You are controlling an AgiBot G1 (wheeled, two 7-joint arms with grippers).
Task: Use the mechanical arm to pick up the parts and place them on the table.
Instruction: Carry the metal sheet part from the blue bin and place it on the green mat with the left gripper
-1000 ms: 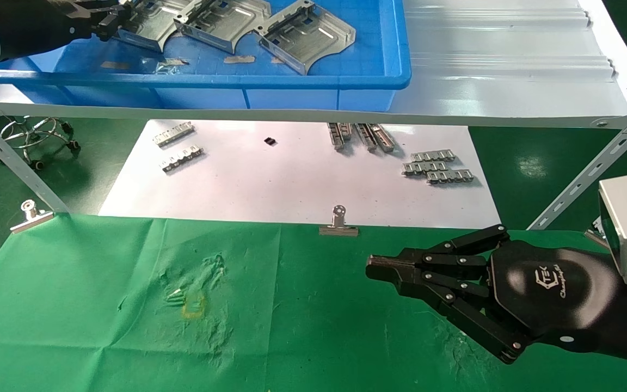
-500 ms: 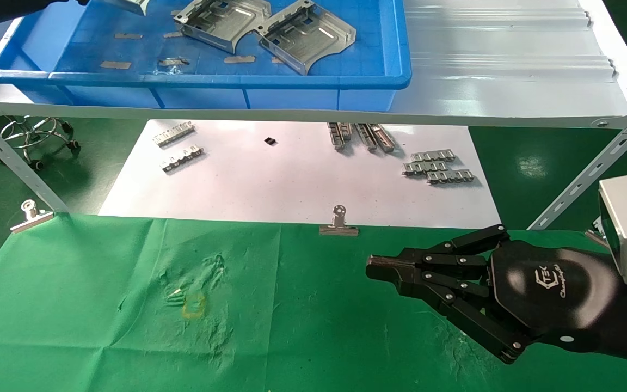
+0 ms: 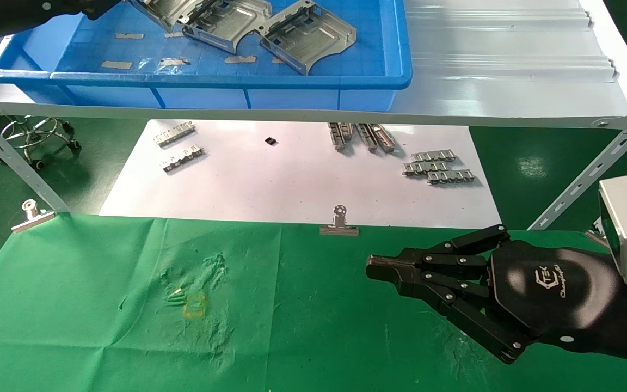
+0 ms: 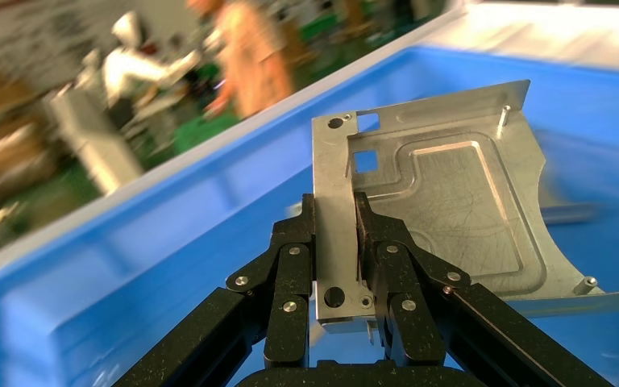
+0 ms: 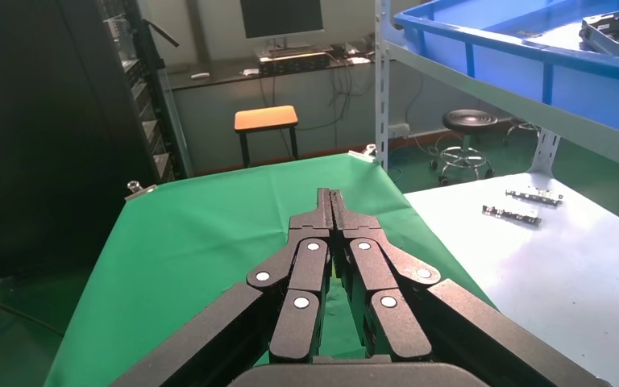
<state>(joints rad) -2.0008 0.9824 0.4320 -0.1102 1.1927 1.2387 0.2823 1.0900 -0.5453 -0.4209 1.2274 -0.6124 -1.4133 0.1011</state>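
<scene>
My left gripper is shut on the raised edge of one silver part and holds it above the blue bin's floor. In the head view this held part shows at the top edge, next to the left gripper. Two more parts lie in the blue bin. My right gripper hovers shut and empty over the right side of the green table. In the right wrist view the right gripper has its fingertips pressed together.
The bin stands on a white metal shelf with slanted struts at both sides. Below it a white sheet carries small chain-like strips. Binder clips grip the cloth's far edge.
The left gripper lifted the part from the bin, nearly out of the head view's top edge; the part now shows again, slightly farther right. The right arm has not moved.
</scene>
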